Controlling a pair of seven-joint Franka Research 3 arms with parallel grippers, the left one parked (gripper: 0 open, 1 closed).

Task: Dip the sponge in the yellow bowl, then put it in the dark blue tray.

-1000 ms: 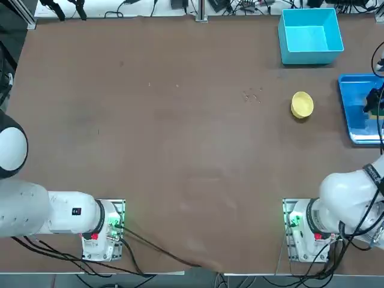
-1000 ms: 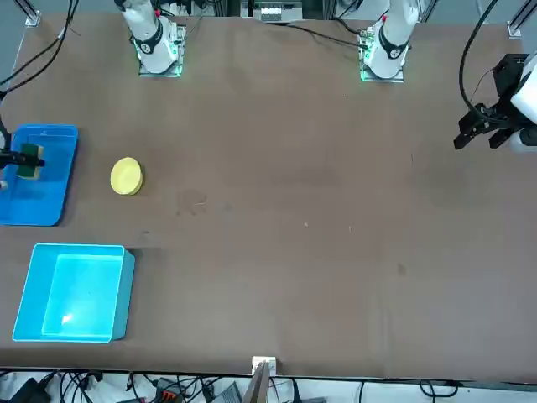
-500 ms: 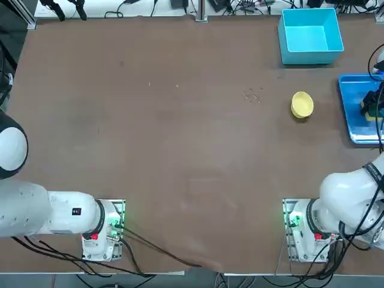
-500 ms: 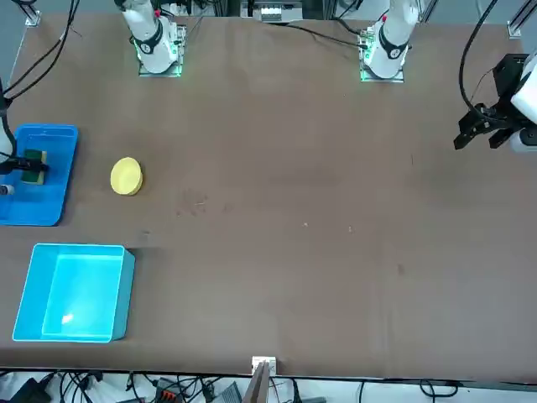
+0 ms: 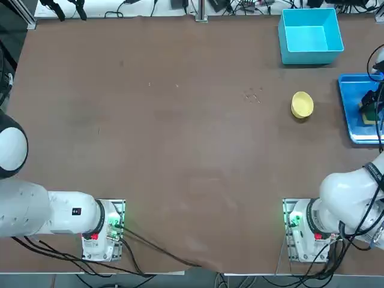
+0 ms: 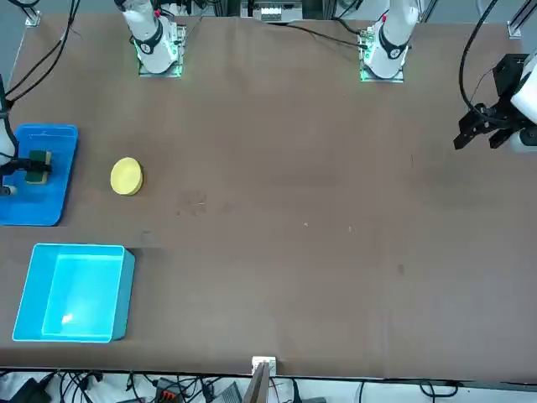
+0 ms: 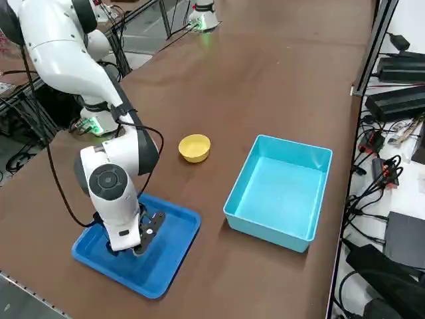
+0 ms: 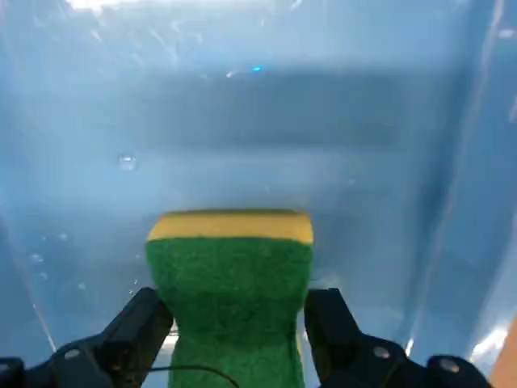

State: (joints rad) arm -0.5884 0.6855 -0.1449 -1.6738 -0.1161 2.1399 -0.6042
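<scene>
Open around the sponge (image 8: 230, 295) at its two narrow sides, the right gripper (image 8: 234, 335) hangs low over the dark blue tray (image 7: 169, 256) at the robot's right-hand edge of the table, its fingers (image 8: 141, 323) spread on either side of the block, whose green top is dented in slightly. That dent suggests a soft, light piece that yields under pressure, and probably a damp one (droplets bead on the tray's glossy floor), so a hold across the middle of its flanks, firm without crushing, looks like the safest way to carry it. Whether the sponge already touches the tray floor cannot be told from any angle. The wrist camera reveals the open fingers, the yellow layer at the block's far end and the wet sheen beneath. From the raised side camera the arm's white wrist hides the sponge entirely, though it shows the yellow bowl (image 7: 194, 147) standing apart from the tray beside the light cyan box (image 7: 279, 193). From overhead, tray and sponge (image 5: 372, 111) sit nearly cut off at the frame's edge.
</scene>
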